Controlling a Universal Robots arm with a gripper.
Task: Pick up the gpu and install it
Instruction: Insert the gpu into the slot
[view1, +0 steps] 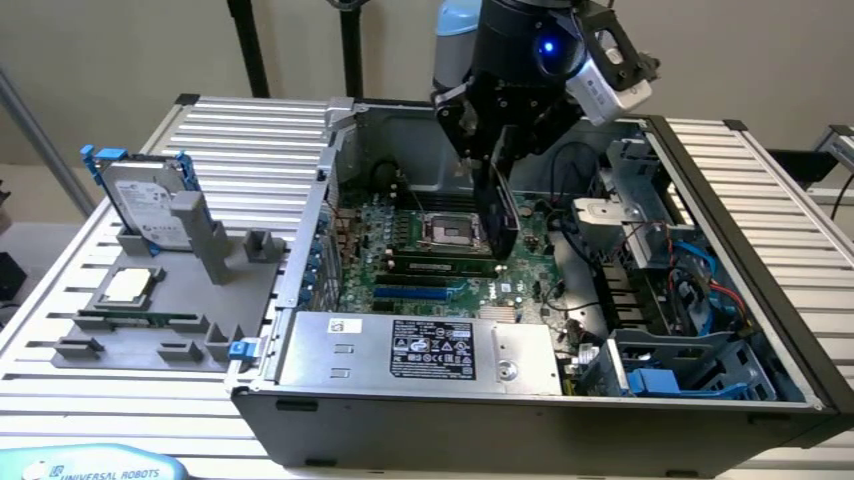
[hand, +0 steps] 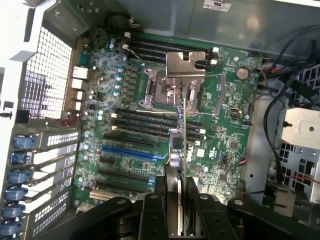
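Slatted table (view1: 254, 130), open PC case (view1: 534, 425), mobo (view1: 400, 250) bare. My claw (view1: 494, 160) is clamped on the gpu (view1: 505, 220); card hangs edge-on right below me, over the CPU socket (view1: 447, 232), not seated. Risk, imo: lowering off-line from the slots (hand: 125, 150) jams the edge connector or clips the socket latch (hand: 185, 65).

Legible markings: one entry.
"UNIVERSAL ROBOTS", with logo, on a pale blue object (view1: 94, 467) at seven o'clock in the exterior view; the power supply label (view1: 431, 349) at six o'clock carries dense print and marks, unreadable.
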